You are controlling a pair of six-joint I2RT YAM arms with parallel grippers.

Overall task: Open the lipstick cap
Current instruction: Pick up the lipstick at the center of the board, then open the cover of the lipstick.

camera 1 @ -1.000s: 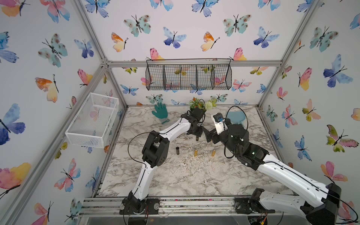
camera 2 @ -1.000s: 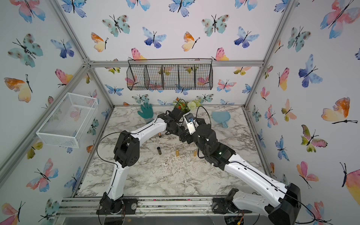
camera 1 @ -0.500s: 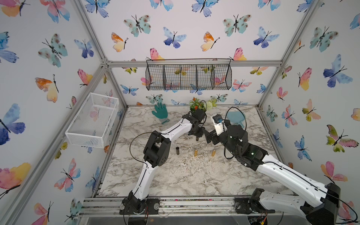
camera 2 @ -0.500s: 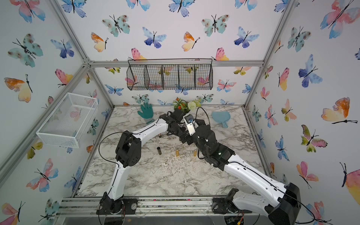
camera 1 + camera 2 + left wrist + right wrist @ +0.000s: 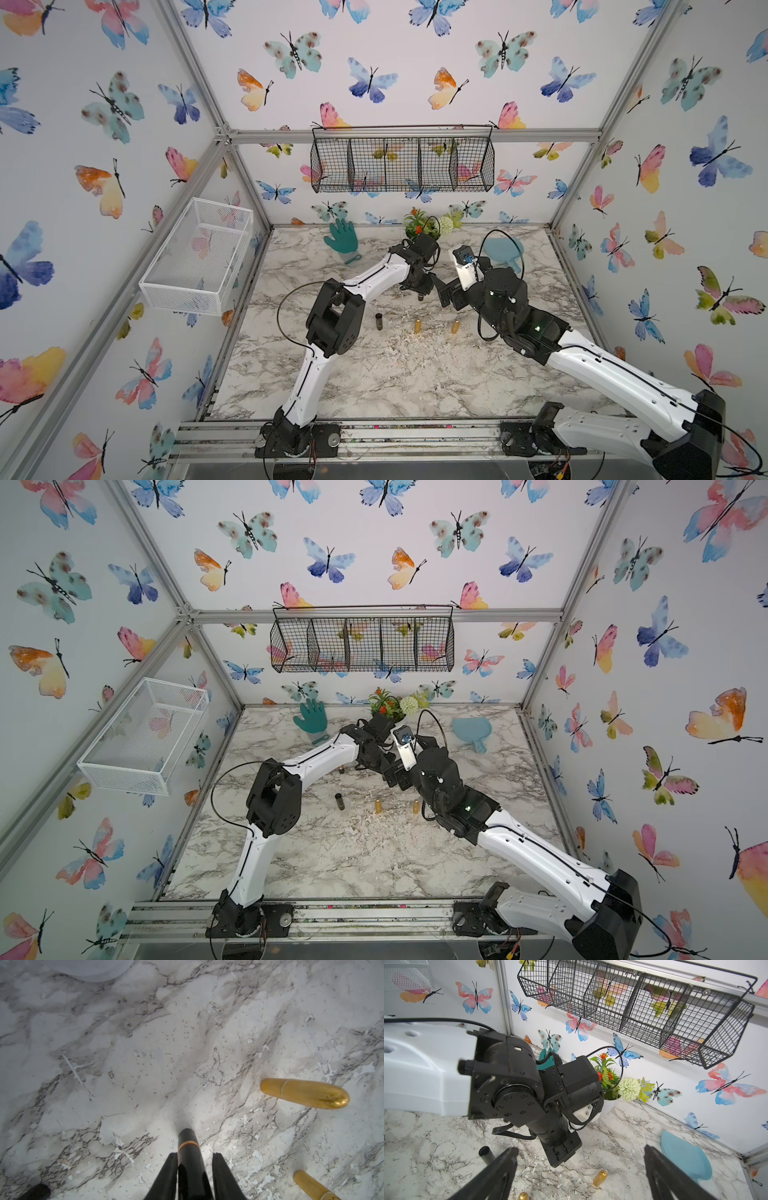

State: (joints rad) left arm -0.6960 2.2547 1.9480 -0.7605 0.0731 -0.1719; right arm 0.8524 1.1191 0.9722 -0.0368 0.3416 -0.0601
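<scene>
In a top view, your left gripper points down over the far middle of the white-and-grey marble tabletop. The black lipstick tube with an orange band pokes out below it. Your right gripper sits just beside them, on the side of the light blue plate.

In the left wrist view, your left gripper's two black fingers are drawn in around the black lipstick tube with an orange band, closing on it but not yet gripping it. Its free end points at the marble, and you cannot tell whether it touches. A gold bullet-shaped lipstick stands apart from it.

In the right wrist view, your right gripper is spread wide with nothing between its fingers, facing the left arm's black wrist. A short black open cylinder rests on the marble nearby.
</scene>
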